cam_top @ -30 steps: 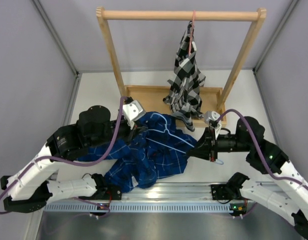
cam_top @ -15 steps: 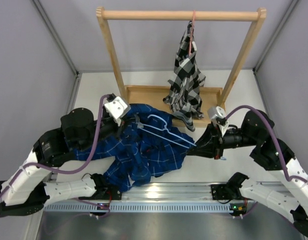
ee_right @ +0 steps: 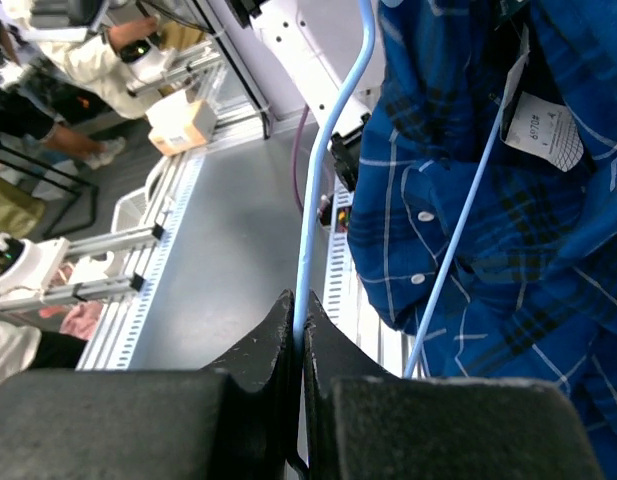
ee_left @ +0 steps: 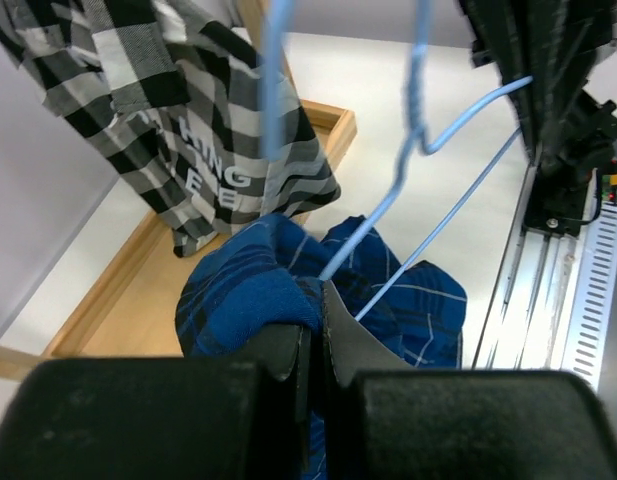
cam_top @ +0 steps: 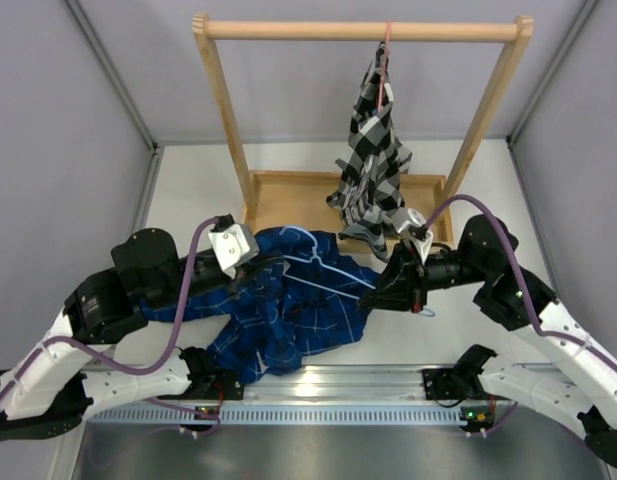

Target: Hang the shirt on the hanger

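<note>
The dark blue plaid shirt (cam_top: 288,300) hangs bunched from my left gripper between the arms. It also shows in the left wrist view (ee_left: 248,290) and the right wrist view (ee_right: 488,230). The light-blue wire hanger (cam_top: 333,270) lies across the shirt's top, its hook toward the back; its wire shows in the left wrist view (ee_left: 408,170). My left gripper (cam_top: 266,262) is shut on a fold of the shirt (ee_left: 313,300). My right gripper (cam_top: 373,295) is shut on the hanger's wire (ee_right: 323,200) at its right end, held above the table.
A wooden rack (cam_top: 358,31) stands at the back on a wooden tray base (cam_top: 288,195). A black-and-white checked shirt (cam_top: 373,150) hangs from it on a pink hanger, just behind my right gripper. A metal rail (cam_top: 318,385) runs along the near edge.
My left gripper has risen a little with the shirt fold. My right gripper has risen a little with the hanger. The shirt has stayed in about the same place.
</note>
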